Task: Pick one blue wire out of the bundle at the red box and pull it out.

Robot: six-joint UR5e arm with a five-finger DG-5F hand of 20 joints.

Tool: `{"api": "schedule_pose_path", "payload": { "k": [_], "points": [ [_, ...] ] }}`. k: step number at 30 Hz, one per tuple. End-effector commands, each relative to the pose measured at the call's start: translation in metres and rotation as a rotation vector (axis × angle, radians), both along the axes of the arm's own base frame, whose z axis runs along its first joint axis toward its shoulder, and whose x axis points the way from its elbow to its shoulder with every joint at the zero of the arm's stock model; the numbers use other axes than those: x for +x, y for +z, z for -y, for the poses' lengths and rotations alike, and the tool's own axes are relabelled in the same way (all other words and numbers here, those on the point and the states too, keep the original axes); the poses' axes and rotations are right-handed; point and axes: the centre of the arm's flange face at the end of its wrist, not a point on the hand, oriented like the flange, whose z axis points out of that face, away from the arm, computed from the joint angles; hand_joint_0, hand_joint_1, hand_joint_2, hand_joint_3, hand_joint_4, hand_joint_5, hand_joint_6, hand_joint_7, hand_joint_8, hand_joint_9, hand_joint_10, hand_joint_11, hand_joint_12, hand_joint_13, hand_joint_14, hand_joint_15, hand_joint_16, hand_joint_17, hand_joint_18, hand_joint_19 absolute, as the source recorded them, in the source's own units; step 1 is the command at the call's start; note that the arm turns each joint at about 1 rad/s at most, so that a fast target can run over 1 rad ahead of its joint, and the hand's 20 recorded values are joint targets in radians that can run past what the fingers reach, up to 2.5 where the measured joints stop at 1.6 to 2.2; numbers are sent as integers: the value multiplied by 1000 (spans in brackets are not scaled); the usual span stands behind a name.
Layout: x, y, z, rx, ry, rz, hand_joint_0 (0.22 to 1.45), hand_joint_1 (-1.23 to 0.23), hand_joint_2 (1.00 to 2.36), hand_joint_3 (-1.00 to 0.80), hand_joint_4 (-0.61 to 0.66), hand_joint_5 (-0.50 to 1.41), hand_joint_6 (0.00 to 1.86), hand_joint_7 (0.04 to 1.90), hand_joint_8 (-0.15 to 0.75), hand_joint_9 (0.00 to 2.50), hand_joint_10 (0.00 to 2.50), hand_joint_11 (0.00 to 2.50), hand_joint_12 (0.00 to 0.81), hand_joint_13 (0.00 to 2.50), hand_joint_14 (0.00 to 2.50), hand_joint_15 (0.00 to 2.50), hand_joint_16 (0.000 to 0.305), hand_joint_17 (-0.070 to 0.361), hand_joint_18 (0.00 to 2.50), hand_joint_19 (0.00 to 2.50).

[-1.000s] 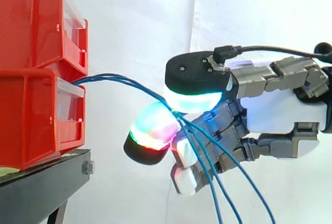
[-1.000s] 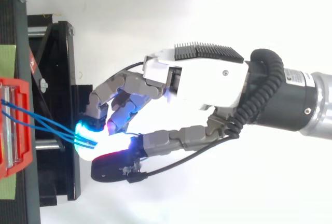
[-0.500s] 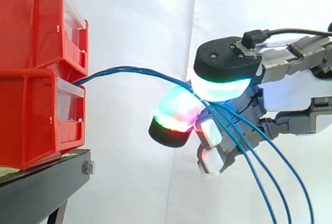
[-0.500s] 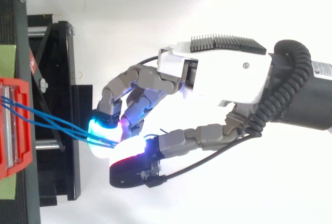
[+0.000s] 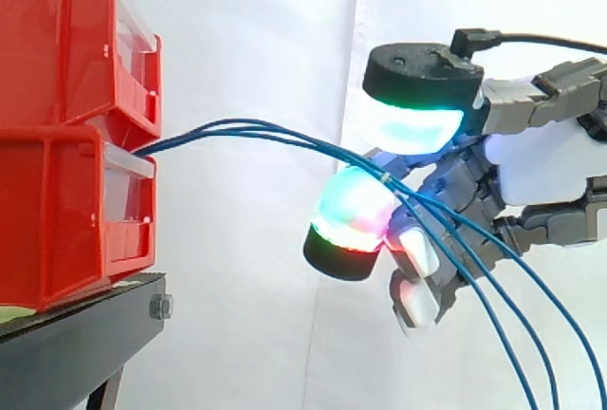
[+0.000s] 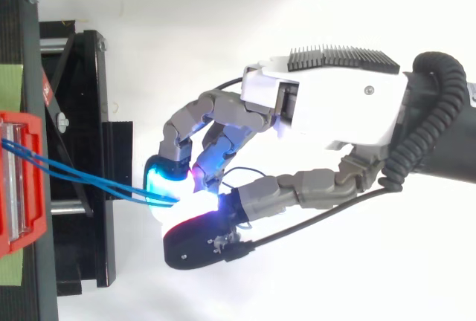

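Three thin blue wires (image 5: 237,127), fr red box (image 5: 57,211), robot hand (image 6: 335,105) pinching

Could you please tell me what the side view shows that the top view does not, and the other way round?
From the side: two red bins are stacked, and the blue wires leave the gap between them, arch over to the hand, then hang past it toward the lower right as separate strands. From above: the wires slant sideways across the black stand, with green tape beside the bin. Both: the wires pass between the hand's glowing pads, with its fingers curled, well clear of the bins.
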Motion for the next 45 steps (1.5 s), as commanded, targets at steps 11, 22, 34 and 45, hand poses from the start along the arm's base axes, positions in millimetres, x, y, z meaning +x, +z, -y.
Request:
{"api": "schedule_pose_path", "payload": {
  "k": [11, 22, 34, 45],
  "points": [
    [-1, 0, 0, 1, 1, -5, 680, -817, 1019, -198, 22, -210, 967, 902, 361, 954, 16, 796, 377, 922, 18, 512, 39, 87, 789, 499],
    [-1, 0, 0, 35, -3, 0, 569, -723, 1000, -500, 209, -222, 935, 765, 349, 898, 11, 788, 378, 898, 18, 520, 40, 89, 777, 503],
    [-1, 0, 0, 36, -3, 0, 640, -704, 1015, -287, 124, -203, 960, 856, 358, 973, 15, 780, 379, 922, 18, 531, 38, 85, 785, 519],
    [-1, 1, -1, 37, 3, 0, 825, -813, 1007, -412, -28, -233, 990, 984, 343, 930, 15, 780, 356, 944, 19, 514, 37, 82, 834, 475]
  ]
}}
